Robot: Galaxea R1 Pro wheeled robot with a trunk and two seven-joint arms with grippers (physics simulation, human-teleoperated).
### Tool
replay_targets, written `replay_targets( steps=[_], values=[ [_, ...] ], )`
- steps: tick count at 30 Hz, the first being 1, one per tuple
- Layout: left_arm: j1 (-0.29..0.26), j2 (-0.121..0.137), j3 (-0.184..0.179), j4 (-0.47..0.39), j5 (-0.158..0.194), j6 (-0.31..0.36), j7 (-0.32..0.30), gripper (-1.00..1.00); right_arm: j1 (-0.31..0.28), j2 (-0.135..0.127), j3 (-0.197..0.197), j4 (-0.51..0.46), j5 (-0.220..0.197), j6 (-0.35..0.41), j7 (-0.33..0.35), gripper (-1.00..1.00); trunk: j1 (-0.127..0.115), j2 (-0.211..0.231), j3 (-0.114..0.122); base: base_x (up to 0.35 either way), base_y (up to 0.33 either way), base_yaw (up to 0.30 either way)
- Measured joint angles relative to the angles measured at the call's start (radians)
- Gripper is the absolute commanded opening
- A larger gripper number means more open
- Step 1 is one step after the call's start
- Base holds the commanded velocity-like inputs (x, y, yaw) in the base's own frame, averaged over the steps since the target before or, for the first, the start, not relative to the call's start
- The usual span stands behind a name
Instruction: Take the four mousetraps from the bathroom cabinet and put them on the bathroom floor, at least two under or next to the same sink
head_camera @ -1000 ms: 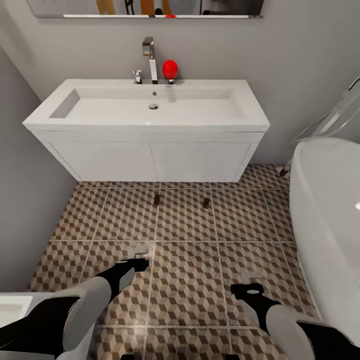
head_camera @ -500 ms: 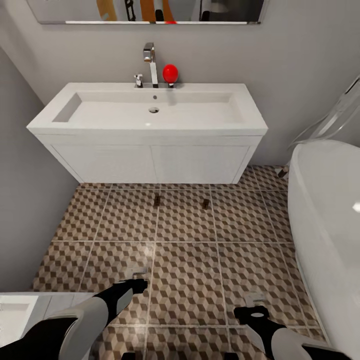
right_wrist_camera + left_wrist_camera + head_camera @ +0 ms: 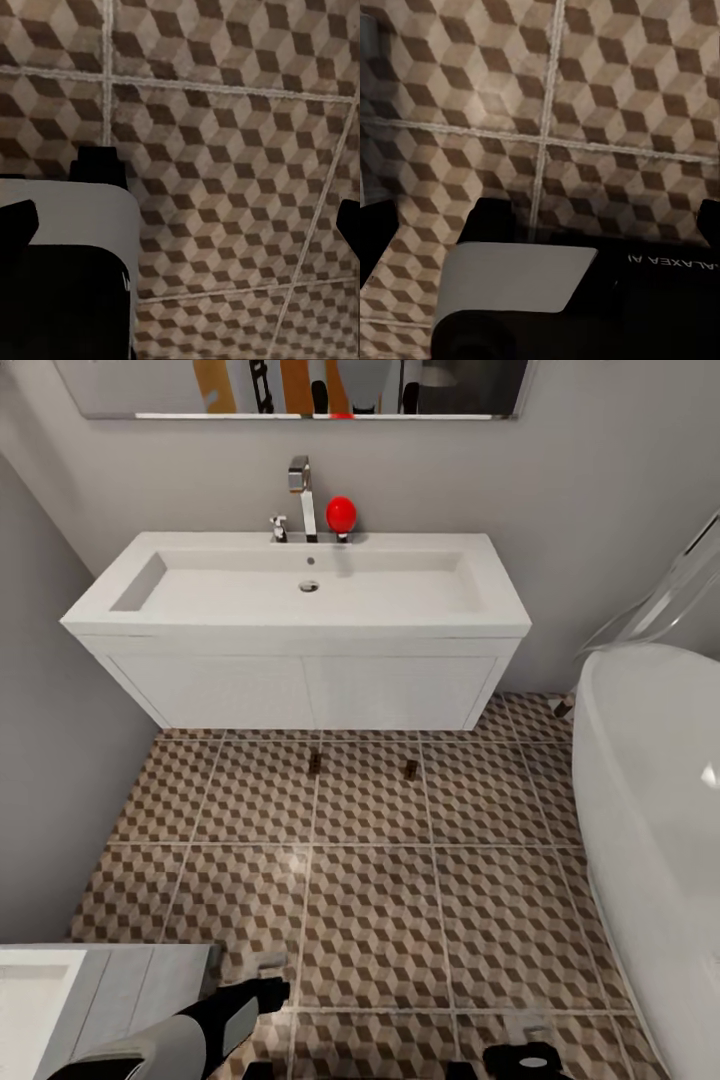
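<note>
- A white ledge [image 3: 60,1000] fills the head view's lower left corner.
- The left gripper [image 3: 268,992] sits at the bottom left over the floor [image 3: 370,920]; its fingers spread wide to the wrist view's edges, holding nothing.
- The sink [image 3: 300,595] spans the upper centre against the wall, with a chrome tap [image 3: 300,495] and a red ball [image 3: 341,514] at its back rim.
- Two mousetraps lie on the tiles just before the vanity: one [image 3: 315,763] left of centre, one [image 3: 411,768] to its right, apart.
- The right gripper [image 3: 520,1055] is at the bottom edge, right of centre, fingers wide, empty.
- A white tub [image 3: 650,810] fills the right side.
</note>
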Motion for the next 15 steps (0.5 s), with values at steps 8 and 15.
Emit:
replay_targets(
  steps=[8,15],
  values=[
    [0.069,-0.001,0.0,0.001,0.019,-0.02,-0.001,1.0,0.067,-0.018,0.0,0.0,0.004,-0.008,0.001,1.0,-0.023,0.042,0.019,0.0,0.0,0.0],
    [0.147,-0.001,0.0,0.002,0.023,-0.057,0.0,1.0,0.15,-0.025,0.0,0.0,0.009,-0.023,0.001,1.0,-0.023,0.042,0.019,0.0,0.0,0.0]
  ],
)
